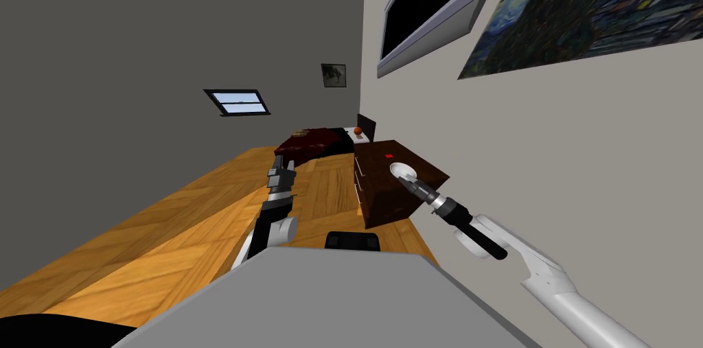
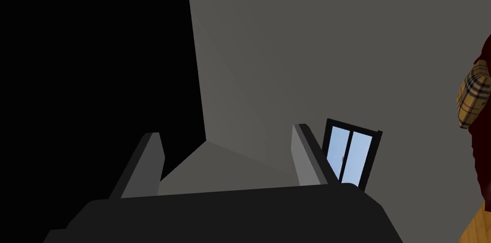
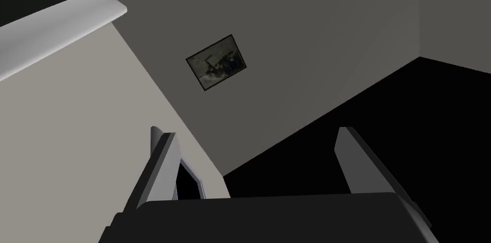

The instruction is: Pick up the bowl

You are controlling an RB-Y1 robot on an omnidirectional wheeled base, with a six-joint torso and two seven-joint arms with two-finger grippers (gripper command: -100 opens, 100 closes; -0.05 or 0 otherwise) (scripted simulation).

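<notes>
Now, right gripper (image 1: 408,182) at the white bowl (image 1: 398,169) on the dark brown dresser (image 1: 384,200).
Bowl sits on the dresser top, at 5 o'clock of a small red item (image 1: 389,156). Right gripper reaches its rim from 5 o'clock, contact unclear, fingers (image 3: 160,168) spread, nothing between. Left gripper (image 1: 283,168) at 9 o'clock of the dresser, over the wood floor (image 1: 171,227), fingers spread, empty.

Open air above the dresser (image 1: 391,203) top; wall (image 1: 549,158) close alongside; small red thing (image 1: 389,156) beyond the bowl (image 1: 401,169)
</notes>
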